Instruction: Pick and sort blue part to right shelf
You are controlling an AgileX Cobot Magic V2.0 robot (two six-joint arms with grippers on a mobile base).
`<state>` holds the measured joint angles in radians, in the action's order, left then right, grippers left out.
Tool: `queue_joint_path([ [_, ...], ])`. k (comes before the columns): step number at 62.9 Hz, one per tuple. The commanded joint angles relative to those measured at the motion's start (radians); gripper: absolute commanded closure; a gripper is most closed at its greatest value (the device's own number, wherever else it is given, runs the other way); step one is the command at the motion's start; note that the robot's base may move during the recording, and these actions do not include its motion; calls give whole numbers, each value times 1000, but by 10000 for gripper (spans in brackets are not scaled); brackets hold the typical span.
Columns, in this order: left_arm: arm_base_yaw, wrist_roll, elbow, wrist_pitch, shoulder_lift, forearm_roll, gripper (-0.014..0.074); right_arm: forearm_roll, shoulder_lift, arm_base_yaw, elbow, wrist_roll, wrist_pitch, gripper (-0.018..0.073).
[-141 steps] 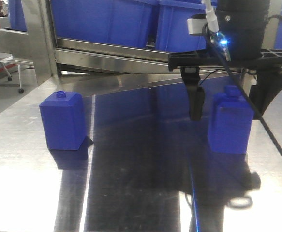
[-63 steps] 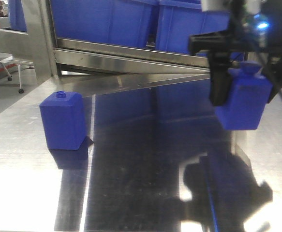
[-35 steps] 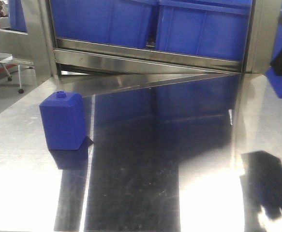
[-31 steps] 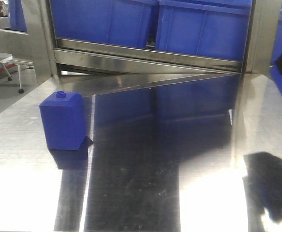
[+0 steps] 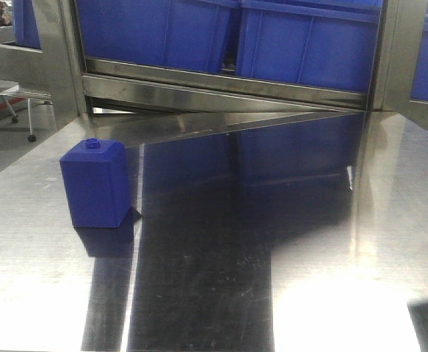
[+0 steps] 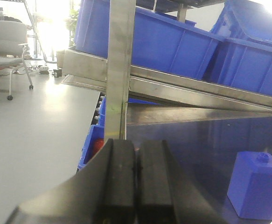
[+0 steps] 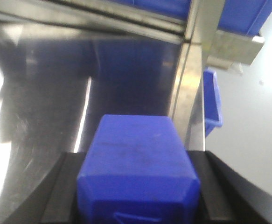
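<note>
Tabletop (image 5: 221, 293) now shows only the knob-topped blue block (image 5: 96, 185); the blue part (image 7: 138, 158) has left this front view, carried rightward. Right gripper (image 7: 138, 191) pinches it between black jaws (seemingly above the tabletop's right edge, though the blurred wrist view leaves doubt). Left gripper (image 6: 136, 179) sits idle, fingers pressed together. Setting the part on the right shelf remains.

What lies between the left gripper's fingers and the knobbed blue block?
Only bare steel tabletop separates the left gripper from the knobbed blue block, in the left wrist view.
</note>
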<state>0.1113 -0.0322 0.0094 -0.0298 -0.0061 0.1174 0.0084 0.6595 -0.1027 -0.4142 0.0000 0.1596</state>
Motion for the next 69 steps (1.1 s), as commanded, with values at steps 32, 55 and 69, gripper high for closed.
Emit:
queue_joint_path([
  [32,7,12,20,91,-22,10,473,-39,-414,5,-11,50,59,151],
  [55,7,12,20,91,-22,10,473,-39,-414,5,-11,50,59,151],
  [69,7,12,20,91,-22,10,473,-39,-414,5,-11,50,59,151],
])
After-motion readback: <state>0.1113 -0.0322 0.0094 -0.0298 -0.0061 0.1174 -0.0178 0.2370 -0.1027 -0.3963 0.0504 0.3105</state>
